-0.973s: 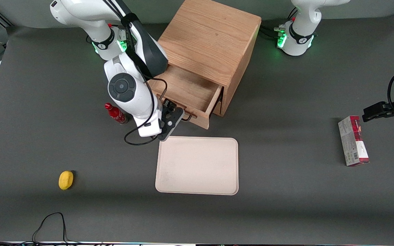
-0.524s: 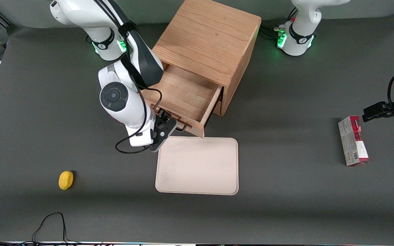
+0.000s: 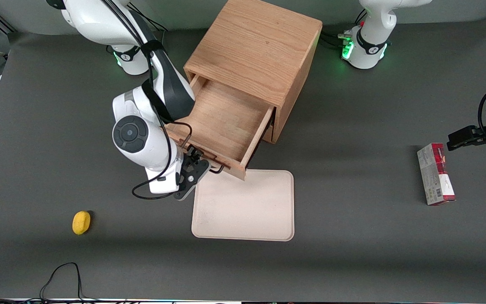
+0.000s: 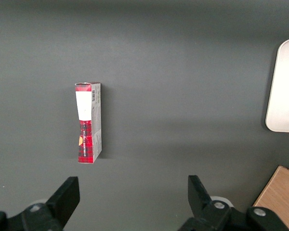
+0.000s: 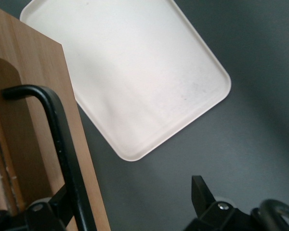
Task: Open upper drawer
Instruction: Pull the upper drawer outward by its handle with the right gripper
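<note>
The upper drawer (image 3: 222,122) of the wooden cabinet (image 3: 255,46) stands pulled far out, its plain wooden inside showing. Its front edge overhangs the cream tray (image 3: 247,207). My right gripper (image 3: 202,161) is at the drawer's front, at the thin black wire handle (image 3: 217,170). In the right wrist view the gripper (image 5: 132,195) is open, its fingers wide apart. The handle (image 5: 58,134) runs along one finger (image 5: 62,204) against the drawer front (image 5: 38,91). The other finger (image 5: 202,192) is out over the grey table. The lower drawer is almost wholly hidden under the upper one.
The cream tray (image 5: 135,72) lies on the table just in front of the drawer. A yellow lemon-like object (image 3: 81,222) lies nearer the front camera toward the working arm's end. A red and grey box (image 3: 435,173) lies toward the parked arm's end and shows in the left wrist view (image 4: 88,122).
The upper drawer has slid farther out toward the front camera. My right gripper moved with its handle. The arm now hides the red bottle that showed beside it.
</note>
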{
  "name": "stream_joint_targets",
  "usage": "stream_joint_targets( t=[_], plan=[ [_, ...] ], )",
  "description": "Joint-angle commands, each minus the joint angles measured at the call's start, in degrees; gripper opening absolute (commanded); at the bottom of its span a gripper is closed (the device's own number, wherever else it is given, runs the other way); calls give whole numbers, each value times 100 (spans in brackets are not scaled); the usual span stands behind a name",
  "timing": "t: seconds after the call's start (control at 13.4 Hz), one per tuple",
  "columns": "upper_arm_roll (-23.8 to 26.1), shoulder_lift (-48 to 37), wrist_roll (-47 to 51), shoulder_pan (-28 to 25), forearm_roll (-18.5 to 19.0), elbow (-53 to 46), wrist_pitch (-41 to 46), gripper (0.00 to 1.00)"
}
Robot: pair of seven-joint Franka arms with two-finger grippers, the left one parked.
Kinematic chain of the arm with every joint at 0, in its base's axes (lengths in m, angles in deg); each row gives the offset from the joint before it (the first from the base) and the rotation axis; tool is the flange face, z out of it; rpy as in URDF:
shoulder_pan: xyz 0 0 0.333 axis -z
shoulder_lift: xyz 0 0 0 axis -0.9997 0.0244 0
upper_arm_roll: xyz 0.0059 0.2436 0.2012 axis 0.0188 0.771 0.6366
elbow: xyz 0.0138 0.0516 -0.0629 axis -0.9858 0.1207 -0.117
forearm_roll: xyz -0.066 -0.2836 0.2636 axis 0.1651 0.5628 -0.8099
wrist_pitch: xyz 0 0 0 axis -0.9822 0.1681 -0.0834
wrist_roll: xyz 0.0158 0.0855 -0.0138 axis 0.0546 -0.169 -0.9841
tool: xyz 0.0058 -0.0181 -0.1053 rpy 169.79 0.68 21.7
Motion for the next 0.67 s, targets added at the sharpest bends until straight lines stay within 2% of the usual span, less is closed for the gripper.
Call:
stream_joint_targets(
  t=[0.0, 0.6],
  plan=[
    [-14, 329, -375, 239, 88, -572, 210, 100],
    [13, 558, -649, 564, 88, -1021, 342, 100]
  ],
)
